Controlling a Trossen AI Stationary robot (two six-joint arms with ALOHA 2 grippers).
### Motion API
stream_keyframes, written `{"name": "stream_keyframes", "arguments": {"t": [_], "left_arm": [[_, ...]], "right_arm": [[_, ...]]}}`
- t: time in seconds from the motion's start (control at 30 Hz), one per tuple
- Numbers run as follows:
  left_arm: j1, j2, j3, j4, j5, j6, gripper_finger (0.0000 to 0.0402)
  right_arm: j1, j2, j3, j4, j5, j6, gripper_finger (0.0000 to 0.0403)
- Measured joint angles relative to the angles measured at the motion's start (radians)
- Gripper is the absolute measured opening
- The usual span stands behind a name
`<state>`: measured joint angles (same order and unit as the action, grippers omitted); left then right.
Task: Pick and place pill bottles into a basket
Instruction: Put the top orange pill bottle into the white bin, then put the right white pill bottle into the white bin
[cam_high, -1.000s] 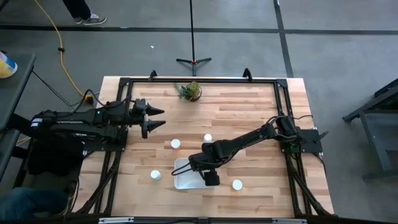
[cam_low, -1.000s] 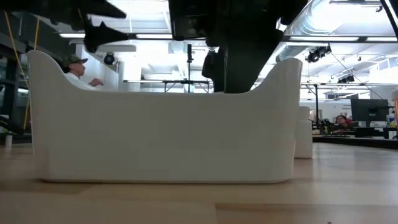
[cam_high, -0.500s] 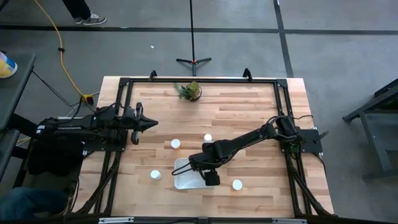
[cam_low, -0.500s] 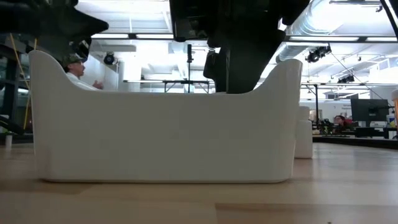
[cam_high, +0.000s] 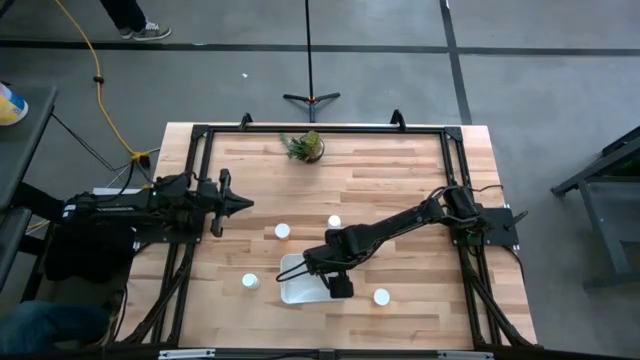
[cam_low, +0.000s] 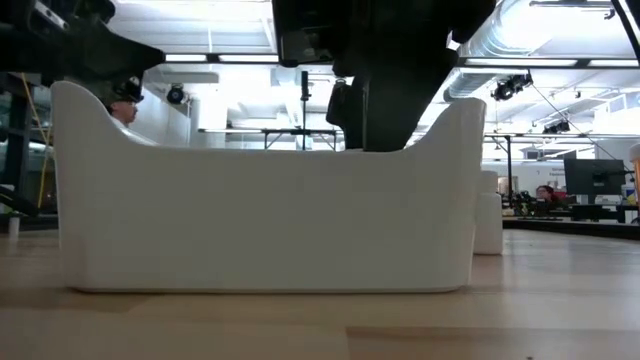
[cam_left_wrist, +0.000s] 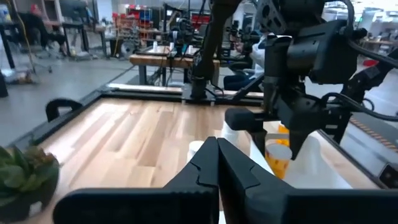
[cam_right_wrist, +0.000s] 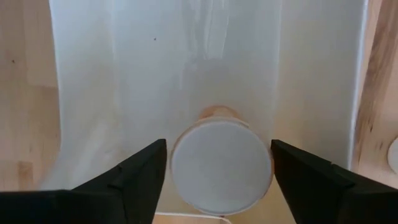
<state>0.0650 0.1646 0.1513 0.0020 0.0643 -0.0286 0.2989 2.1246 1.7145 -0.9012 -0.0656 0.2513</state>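
Observation:
The white basket (cam_high: 292, 292) stands on the wooden table near its front edge and fills the low view (cam_low: 260, 220). My right gripper (cam_right_wrist: 217, 143) points down into it, opening around a pill bottle (cam_right_wrist: 222, 165) with a white cap and an amber body (cam_left_wrist: 277, 163). Loose white-capped bottles stand on the table: two (cam_high: 283, 231) (cam_high: 334, 222) beyond the basket, one (cam_high: 249, 282) to its left and one (cam_high: 381, 296) to its right. My left gripper (cam_high: 245, 203) is shut and empty above the table's left side. My right gripper is letting go of the bottle's round white cap (cam_right_wrist: 177, 163), one finger on each side. The fingers come from above, pointing down. The bottle is upright inside the basket. Whether its base rests on the basket floor I cannot tell.
A small green potted plant (cam_high: 303, 146) stands at the table's far edge. A black frame (cam_high: 200, 150) runs round the table. A person (cam_low: 122, 95) shows in the room behind. Bare wood lies between the left gripper and the bottles.
My left gripper has shut and drawn back a little toward the table's left edge. My right gripper and the bottle have kept still over the basket.

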Motion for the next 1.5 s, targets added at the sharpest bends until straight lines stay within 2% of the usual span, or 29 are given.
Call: {"name": "stream_keyframes", "arguments": {"t": [0.23,0.37,0.47,0.6,0.8,0.97,1.07,1.2,1.4,1.5], "left_arm": [[0.000,0.001,0.000,-0.005,-0.002,0.032,0.0023],[0.000,0.001,0.000,-0.013,-0.022,0.032,0.0041],[0.000,0.001,0.000,-0.032,-0.028,0.029,0.0039],[0.000,0.001,0.000,-0.042,-0.017,0.028,0.0022],[0.000,0.001,0.000,-0.057,-0.022,0.015,0.0028],[0.000,0.001,0.001,-0.057,-0.025,0.022,0.0038],[0.000,0.001,0.001,-0.059,0.012,0.046,0.0022],[0.000,0.001,0.001,-0.057,0.059,0.050,0.0022],[0.000,-0.002,0.002,-0.060,0.037,-0.016,0.0063],[0.000,-0.002,0.002,-0.088,0.001,-0.019,0.0054]], "right_arm": [[-0.018,0.000,0.000,-0.008,-0.075,0.025,0.0340],[-0.024,0.000,0.000,-0.033,-0.075,0.058,0.0349],[-0.025,0.000,0.000,-0.043,-0.071,0.064,0.0348],[-0.024,0.000,0.039,-0.069,-0.016,0.062,0.0347],[-0.024,0.000,0.155,-0.134,0.059,0.005,0.0348],[-0.024,0.000,0.286,-0.276,0.143,0.039,0.0348],[-0.024,0.000,0.376,-0.381,0.214,0.063,0.0348],[-0.024,0.000,0.482,-0.431,0.267,0.108,0.0348],[-0.026,0.000,0.609,-0.497,0.303,0.165,0.0348],[-0.026,-0.006,0.643,-0.557,0.355,0.155,0.0344]]}}
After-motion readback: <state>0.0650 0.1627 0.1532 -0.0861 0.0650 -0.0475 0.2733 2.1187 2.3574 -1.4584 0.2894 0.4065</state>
